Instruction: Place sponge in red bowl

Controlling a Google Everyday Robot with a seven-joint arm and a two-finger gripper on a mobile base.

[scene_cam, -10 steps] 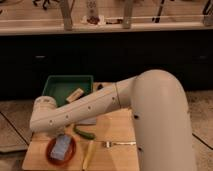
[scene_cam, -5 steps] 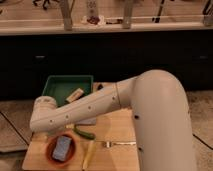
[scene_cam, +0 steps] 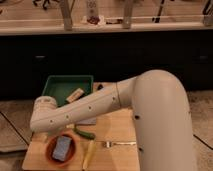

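Note:
The light-blue sponge (scene_cam: 61, 148) lies inside the orange-red bowl (scene_cam: 50, 152) at the front left of the wooden table. My white arm (scene_cam: 85, 107) reaches from the right across the table to the left. It ends just above and behind the bowl. My gripper (scene_cam: 55, 134) sits at that end, close over the bowl's far rim and mostly hidden under the arm. The sponge rests on the bowl's bottom, apart from the arm.
A green tray (scene_cam: 60, 82) with a tan block (scene_cam: 75, 94) stands at the back left. A green vegetable (scene_cam: 85, 133), a yellow stick-like item (scene_cam: 89, 152) and a fork (scene_cam: 120, 144) lie right of the bowl. A dark counter runs behind the table (scene_cam: 112, 125).
The sponge stays in the bowl. The arm has barely shifted, its end still in the same place.

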